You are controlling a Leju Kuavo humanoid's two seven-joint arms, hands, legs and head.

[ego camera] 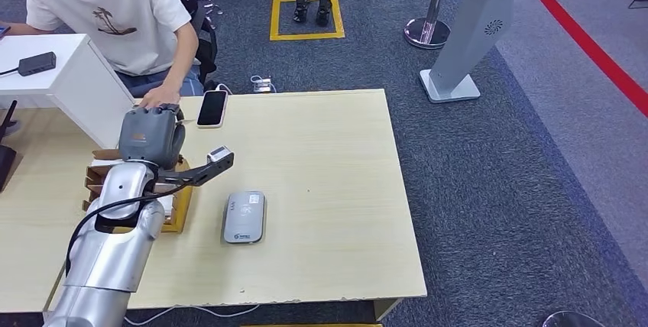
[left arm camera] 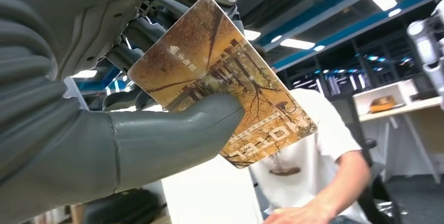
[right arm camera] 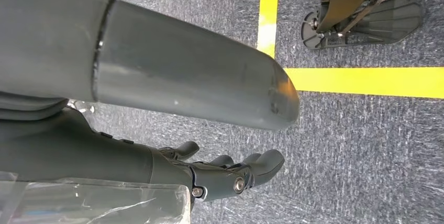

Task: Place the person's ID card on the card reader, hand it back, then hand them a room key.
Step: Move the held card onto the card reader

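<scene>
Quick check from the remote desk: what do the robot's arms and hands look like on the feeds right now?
The left arm is glossy silver with rounded segments, and a black cable loops along its outer side. Its left hand has a matte grey ribbed cover with a small orange marking, and dark linkage leads to a silver tip. Close up, its thumb is thick, smooth grey. The right hand has the same grey thumb, darker fingers and visible screws.

Room key (left arm camera: 225, 85): flat card with rounded corners, printed in amber and brown with bare tree branches and building outlines, pale lettering "HOTEL" at one end, small white characters and a triangle mark at the other. Held tilted, pinched between the grey thumb and darker fingers of the left hand (ego camera: 153, 134), raised above the table's far left part. Card reader (ego camera: 244, 217): grey rounded slab with a lighter top panel, lying flat on the wooden table (ego camera: 328, 189), nothing on it.
</scene>
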